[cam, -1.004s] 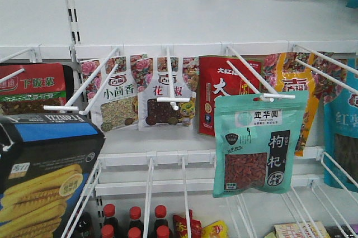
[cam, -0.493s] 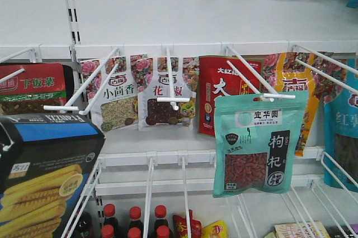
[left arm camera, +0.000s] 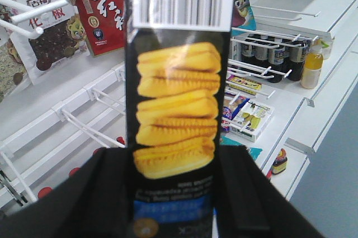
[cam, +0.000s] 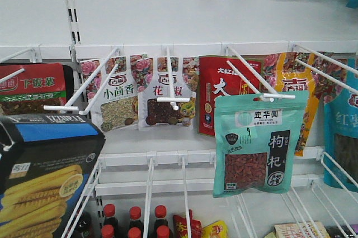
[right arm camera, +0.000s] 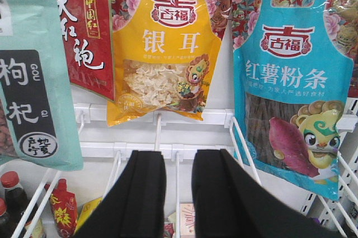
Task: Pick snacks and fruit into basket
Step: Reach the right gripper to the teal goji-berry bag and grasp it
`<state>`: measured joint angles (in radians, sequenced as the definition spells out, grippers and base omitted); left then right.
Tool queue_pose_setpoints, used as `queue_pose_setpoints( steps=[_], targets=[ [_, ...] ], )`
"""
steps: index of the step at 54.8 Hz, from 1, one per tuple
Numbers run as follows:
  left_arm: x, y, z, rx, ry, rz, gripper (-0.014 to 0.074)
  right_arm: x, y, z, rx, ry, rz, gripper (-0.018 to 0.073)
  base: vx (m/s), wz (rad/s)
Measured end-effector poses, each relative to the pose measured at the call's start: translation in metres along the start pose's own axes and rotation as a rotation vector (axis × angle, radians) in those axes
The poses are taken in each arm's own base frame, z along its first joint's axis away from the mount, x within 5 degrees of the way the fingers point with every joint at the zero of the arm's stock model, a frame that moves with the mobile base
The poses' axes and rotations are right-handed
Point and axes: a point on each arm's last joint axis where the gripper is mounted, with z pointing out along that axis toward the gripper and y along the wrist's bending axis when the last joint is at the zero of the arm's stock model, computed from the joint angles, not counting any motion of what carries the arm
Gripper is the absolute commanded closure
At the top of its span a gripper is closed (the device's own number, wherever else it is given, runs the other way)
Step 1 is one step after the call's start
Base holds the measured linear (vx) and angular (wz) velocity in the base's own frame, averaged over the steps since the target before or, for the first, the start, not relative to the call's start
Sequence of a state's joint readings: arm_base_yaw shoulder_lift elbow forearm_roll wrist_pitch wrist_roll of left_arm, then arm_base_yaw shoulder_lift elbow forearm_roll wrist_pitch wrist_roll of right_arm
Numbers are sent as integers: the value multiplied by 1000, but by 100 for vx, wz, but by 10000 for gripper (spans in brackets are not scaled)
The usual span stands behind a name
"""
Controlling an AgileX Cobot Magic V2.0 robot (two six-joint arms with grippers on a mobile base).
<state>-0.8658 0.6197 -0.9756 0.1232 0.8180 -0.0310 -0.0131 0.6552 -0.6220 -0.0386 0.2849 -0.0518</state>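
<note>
Left claw [left arm camera: 173, 193] grips the black Franzzi box [left arm camera: 176, 109], held up before the shelf [cam: 168, 3]; right claw [right arm camera: 179, 193] is released, fingers [right arm camera: 140, 193] apart and empty, below the yellow pouch [right arm camera: 165, 65], the teal pouch [cam: 260, 143] hanging just to its left

Red pouch [cam: 221, 101], yellow pouch [right arm camera: 165, 65] and blue pouch [right arm camera: 293, 81] hang above small packets and boxes.

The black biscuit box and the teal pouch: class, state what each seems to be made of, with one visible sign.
The black biscuit box looks like glossy printed cardboard: flat faces, straight edges, light glare on the print. The teal pouch looks like soft plastic film, fairly matt, with slight wrinkles and a clear window in front.
</note>
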Motion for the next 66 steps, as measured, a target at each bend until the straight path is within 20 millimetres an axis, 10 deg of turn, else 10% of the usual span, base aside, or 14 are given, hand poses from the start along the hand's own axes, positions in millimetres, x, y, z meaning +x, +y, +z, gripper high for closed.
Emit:
queue_pose_setpoints(
  steps=[9, 23, 66],
  targets=[
    [0, 0, 0, 0, 0, 0, 607, 0, 0, 0, 0, 0, 1, 239, 0, 0],
    [0, 0, 0, 0, 0, 0, 607, 0, 1, 0, -8, -2, 27, -174, 0, 0],
    [0, 0, 0, 0, 0, 0, 607, -1, -1, 68, -289, 123, 101, -116, 0, 0]
  ],
)
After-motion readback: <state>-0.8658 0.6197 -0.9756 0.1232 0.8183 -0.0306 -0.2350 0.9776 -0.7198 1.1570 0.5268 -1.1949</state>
